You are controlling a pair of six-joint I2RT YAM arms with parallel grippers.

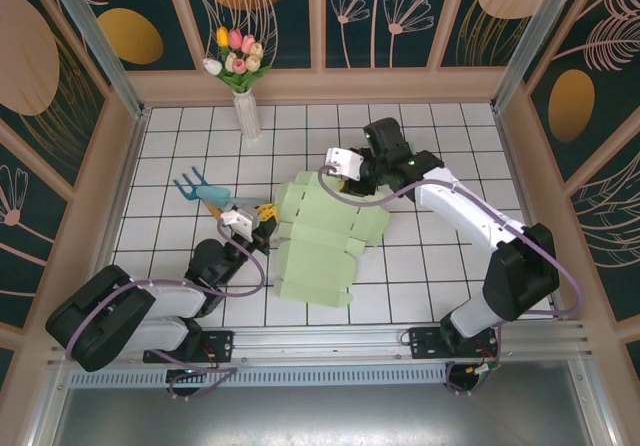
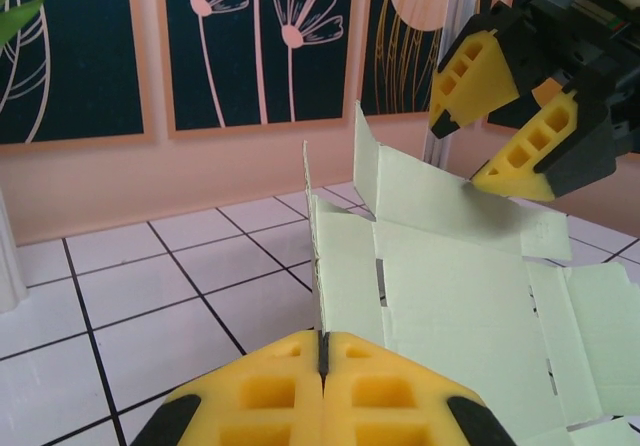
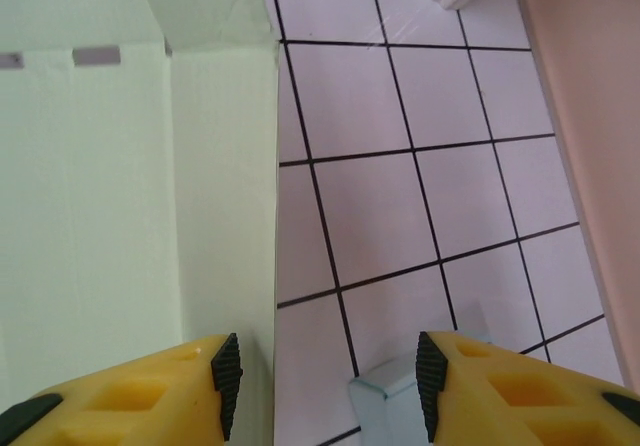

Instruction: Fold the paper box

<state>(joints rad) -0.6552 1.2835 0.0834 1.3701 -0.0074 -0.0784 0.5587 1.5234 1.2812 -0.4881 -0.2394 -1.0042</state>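
While the paper box (image 1: 325,241) is held up tilted and mostly unfolded above the middle of the tabletop (image 1: 440,266), the left wrist view is showing the left gripper (image 2: 322,351) pinching one standing flap (image 2: 345,276) tight; the right wrist view is showing the right gripper (image 3: 325,371) hanging open over the box's edge

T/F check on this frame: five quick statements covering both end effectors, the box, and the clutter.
1. The left end effector is shut on a flap of the paper box. True.
2. The right end effector is clamped on the box. False: its jaws stand open.
3. The box is fully folded. False: it is mostly unfolded, with a few flaps raised.
4. A vase of tulips stands near the back wall. True.
5. The blue toy rake lies on top of the box. False: it lies on the tiled table, left of the box.
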